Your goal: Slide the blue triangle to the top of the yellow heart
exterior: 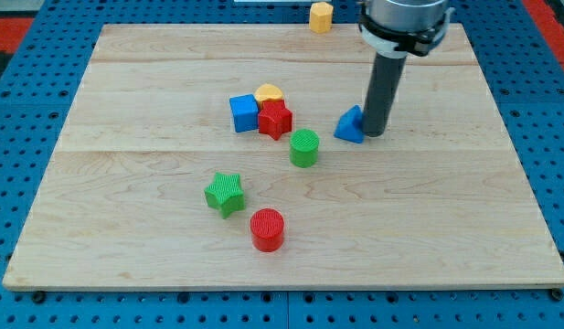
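Note:
The blue triangle (351, 126) lies on the wooden board right of centre. My tip (375, 134) stands just right of it, touching or almost touching its right side. The yellow heart (269, 93) lies to the left of the triangle, slightly higher in the view, in a tight cluster with the blue cube (244, 113) on its lower left and the red star (275, 119) right below it. The rod rises from the tip toward the view's top.
A green cylinder (304, 147) sits below the cluster, left of the triangle. A green star (225, 193) and a red cylinder (267, 229) lie lower on the board. A yellow hexagon block (321, 16) sits at the top edge.

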`<state>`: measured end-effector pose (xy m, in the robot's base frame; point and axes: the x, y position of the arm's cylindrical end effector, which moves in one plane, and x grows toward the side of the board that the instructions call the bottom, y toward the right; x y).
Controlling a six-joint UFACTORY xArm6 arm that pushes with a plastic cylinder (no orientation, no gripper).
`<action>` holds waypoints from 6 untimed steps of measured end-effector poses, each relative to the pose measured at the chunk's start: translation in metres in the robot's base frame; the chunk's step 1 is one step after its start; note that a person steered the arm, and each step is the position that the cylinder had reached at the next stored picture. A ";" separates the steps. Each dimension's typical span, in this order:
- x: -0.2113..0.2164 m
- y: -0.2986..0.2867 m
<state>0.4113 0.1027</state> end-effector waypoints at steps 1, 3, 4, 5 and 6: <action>-0.019 -0.013; -0.035 -0.042; -0.002 -0.019; 0.019 -0.019; 0.019 -0.053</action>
<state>0.4301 0.0500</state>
